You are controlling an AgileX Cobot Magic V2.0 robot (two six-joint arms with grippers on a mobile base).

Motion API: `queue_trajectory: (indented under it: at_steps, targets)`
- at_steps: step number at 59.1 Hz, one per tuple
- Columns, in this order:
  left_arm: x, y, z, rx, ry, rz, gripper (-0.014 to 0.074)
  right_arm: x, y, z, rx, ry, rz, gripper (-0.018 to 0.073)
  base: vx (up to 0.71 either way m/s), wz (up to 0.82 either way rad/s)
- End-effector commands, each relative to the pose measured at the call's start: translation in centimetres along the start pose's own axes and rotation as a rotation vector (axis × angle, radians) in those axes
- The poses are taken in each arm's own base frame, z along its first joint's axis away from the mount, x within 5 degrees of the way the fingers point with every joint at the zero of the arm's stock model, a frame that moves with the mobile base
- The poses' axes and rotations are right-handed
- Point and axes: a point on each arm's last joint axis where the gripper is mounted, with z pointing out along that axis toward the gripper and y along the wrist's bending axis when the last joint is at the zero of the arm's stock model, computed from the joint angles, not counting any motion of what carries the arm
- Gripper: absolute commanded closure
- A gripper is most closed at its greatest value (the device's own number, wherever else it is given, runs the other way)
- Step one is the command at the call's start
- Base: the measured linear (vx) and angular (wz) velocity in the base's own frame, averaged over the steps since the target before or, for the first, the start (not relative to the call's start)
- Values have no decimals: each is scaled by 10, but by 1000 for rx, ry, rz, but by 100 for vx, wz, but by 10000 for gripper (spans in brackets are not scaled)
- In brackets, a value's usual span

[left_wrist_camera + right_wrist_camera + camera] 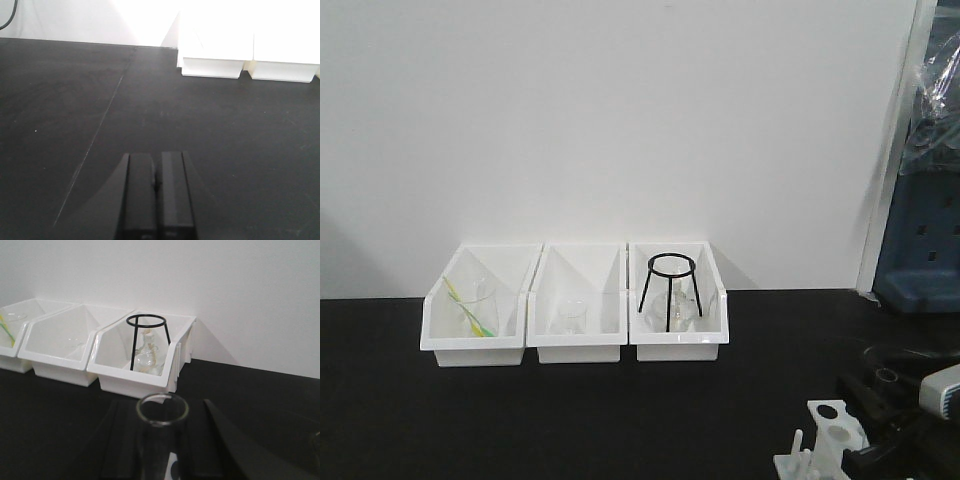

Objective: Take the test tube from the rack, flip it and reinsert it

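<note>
Half done, at a guess. Pinches test tube (161, 450) upright in right gripper (162, 410), mouth at 12 o'clock, long axis vertical; hangs near rack (832, 430), at its 2 o'clock. Holds left gripper (156, 158) pressed together, empty, well apart.

Locate rack (842, 432) at lower right of front view: white, round holes on top, partly cropped. Test tube (162, 412): clear glass, upright, open mouth up.

Matte black tabletop (470, 420), plain white wall (620, 120). Three white open plastic bins (578, 352). Black wire tripod stand (668, 300). Small white plastic test-tube rack (835, 432). Clear glass test tube (160, 445), colourless. Thin yellow-green stick (477, 321). Blue boxy unit (920, 250), right edge.
</note>
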Motion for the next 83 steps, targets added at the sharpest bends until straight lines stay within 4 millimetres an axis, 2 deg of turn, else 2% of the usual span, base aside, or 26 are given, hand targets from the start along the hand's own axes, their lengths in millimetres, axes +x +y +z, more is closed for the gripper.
queue_trajectory:
  at_steps: [1, 9, 20, 66, 74, 83]
  targets:
    - [-7, -2, 0, 23, -86, -2, 603, -15, 1, 3, -35, -110, -37, 568, 0, 0]
    - [-7, -2, 0, 23, -86, -2, 603, -6, 5, 0, -61, -171, -16, 568, 0, 0]
    - [-7, -2, 0, 23, -86, -2, 603, 8, 7, -5, -51, -143, -30, 568, 0, 0]
    - [-7, -2, 0, 23, -86, -2, 603, 26, 8, 1, -72, -128, 1, 560, 0, 0]
    - [-7, -2, 0, 23, -86, -2, 603, 26, 8, 1, -72, -127, 1, 512, 0, 0]
    - [-7, -2, 0, 23, -86, -2, 603, 26, 8, 1, -73, -129, 1, 386, 0, 0]
